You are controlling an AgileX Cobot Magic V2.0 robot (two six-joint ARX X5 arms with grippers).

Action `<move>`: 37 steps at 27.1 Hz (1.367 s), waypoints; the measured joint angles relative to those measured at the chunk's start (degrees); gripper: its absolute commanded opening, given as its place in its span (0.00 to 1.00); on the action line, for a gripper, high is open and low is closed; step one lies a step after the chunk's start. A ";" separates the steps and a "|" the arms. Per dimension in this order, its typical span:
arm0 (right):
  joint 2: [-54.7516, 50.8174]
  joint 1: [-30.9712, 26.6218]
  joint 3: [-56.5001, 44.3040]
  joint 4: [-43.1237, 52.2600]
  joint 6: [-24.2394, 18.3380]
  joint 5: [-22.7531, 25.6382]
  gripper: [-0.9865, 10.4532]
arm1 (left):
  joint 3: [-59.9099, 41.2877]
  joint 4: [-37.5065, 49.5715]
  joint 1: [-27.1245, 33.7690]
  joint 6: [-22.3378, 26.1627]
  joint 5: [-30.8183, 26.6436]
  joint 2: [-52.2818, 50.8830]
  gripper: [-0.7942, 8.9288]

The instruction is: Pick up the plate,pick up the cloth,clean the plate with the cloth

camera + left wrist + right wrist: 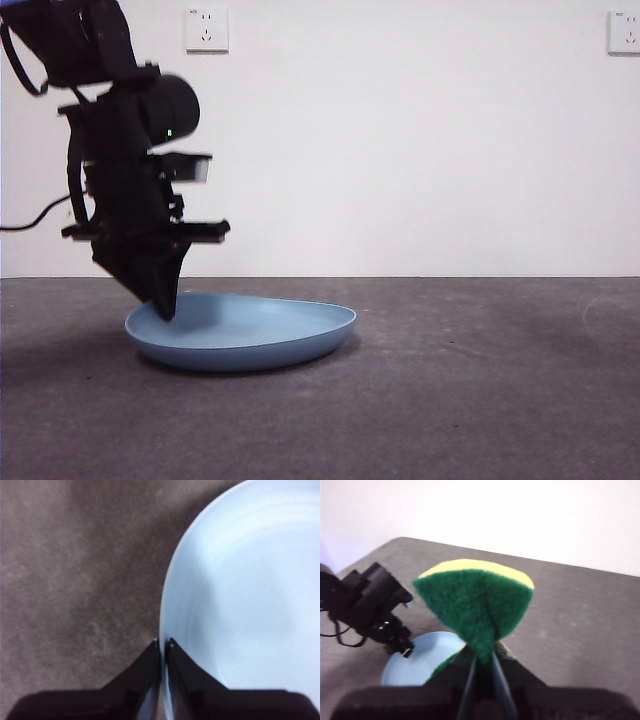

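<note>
Since the plate (245, 333) sits on the table with its far edge tipped slightly up, note that your left gripper (162, 642) has its jaws clamped over the left rim, one jaw inside and one outside. The cloth (477, 607) is pinched in your right gripper (482, 667), held aloft well apart, above and to the side of the plate.

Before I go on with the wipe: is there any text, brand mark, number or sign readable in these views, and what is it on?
None can be read.
White wall socket plate: tiny mark above the holes, too small to read.
Second white socket plate: same, too small to read.
Round light-blue plate, yellow-and-green sponge, left gripper, right gripper: no print visible.
</note>
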 measured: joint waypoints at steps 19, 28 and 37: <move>27.63 -7.63 0.00 0.66 -0.02 2.03 0.08 | -0.07 -4.85 -1.16 -0.90 -0.48 -18.16 0.31; 48.76 -21.27 0.00 3.54 0.00 -19.71 0.09 | -0.07 -14.73 -6.05 -1.40 5.38 -40.24 0.31; 51.65 -22.93 0.00 1.75 -0.02 -20.63 0.40 | -0.07 -16.83 -6.21 -1.40 5.42 -41.48 0.31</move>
